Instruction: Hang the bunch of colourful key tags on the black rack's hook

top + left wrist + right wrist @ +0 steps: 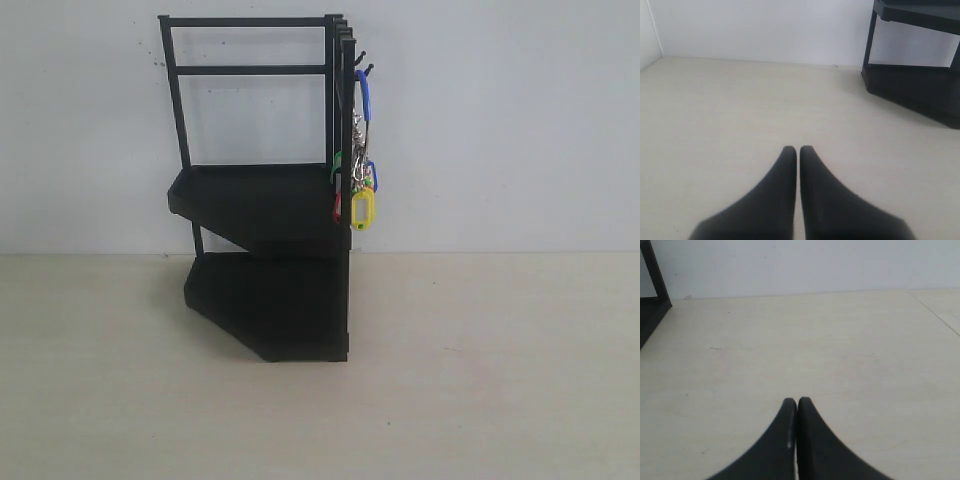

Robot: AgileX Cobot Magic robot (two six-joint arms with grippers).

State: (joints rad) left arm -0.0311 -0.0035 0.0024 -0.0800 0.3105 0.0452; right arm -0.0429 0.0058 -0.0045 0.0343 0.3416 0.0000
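The black rack (270,200) stands at the back of the table against the white wall. The colourful key tag bunch (361,190) hangs by its blue loop from the hook (366,70) on the rack's right post, with its yellow tag lowest. Neither arm shows in the exterior view. In the left wrist view my left gripper (798,150) is shut and empty over bare table, and the rack's lower shelves (920,85) lie off to one side. My right gripper (797,401) is shut and empty too, with a corner of the rack (652,300) at the frame's edge.
The pale table (480,380) stretches in front of and beside the rack. A white wall (500,120) closes the back. A second small hook (358,57) juts from the post just above the one in use.
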